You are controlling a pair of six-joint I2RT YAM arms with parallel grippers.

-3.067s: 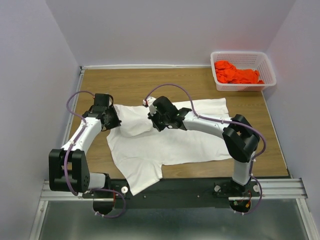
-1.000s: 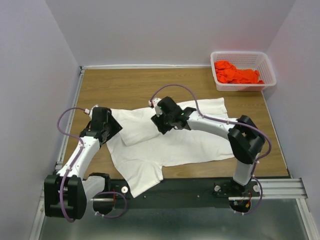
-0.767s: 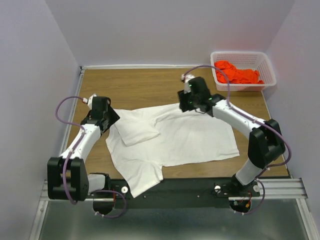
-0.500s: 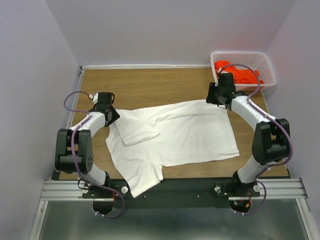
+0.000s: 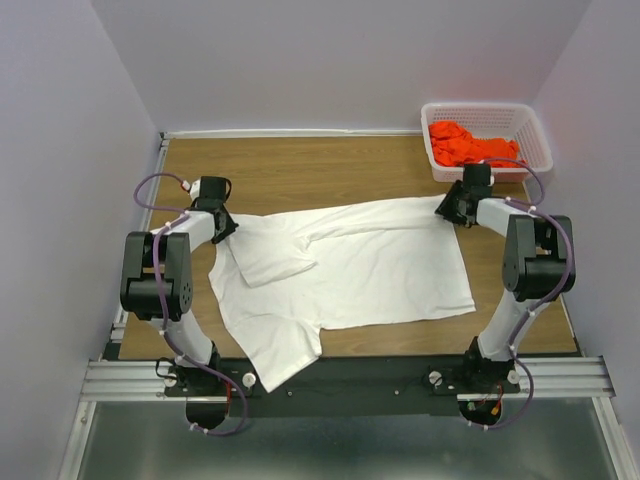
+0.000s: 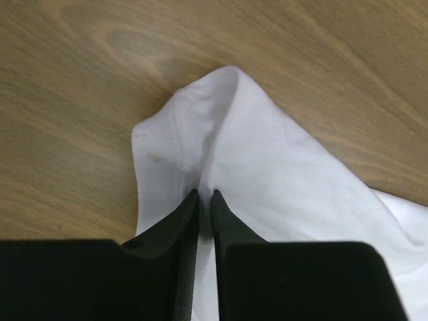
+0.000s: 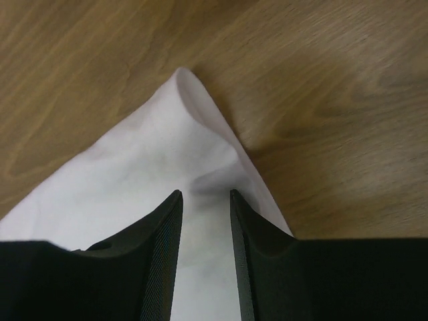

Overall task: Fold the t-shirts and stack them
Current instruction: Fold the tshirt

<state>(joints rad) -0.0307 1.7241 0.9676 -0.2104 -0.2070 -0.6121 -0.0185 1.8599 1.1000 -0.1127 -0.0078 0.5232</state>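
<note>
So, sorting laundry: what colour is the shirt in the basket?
The shirt is orange-red; top view.

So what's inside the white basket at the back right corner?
A crumpled orange-red t-shirt lies inside the basket, mostly toward its left and near side. The cloth covers the floor there, so anything beneath it cannot be seen.

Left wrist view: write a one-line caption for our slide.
Left gripper pinches a raised fold at the white t-shirt's corner on the wooden table.

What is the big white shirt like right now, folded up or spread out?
Mostly spread out. The white t-shirt lies flat across the table, with its back edge folded over from the left arm's side to the right arm's.
</note>
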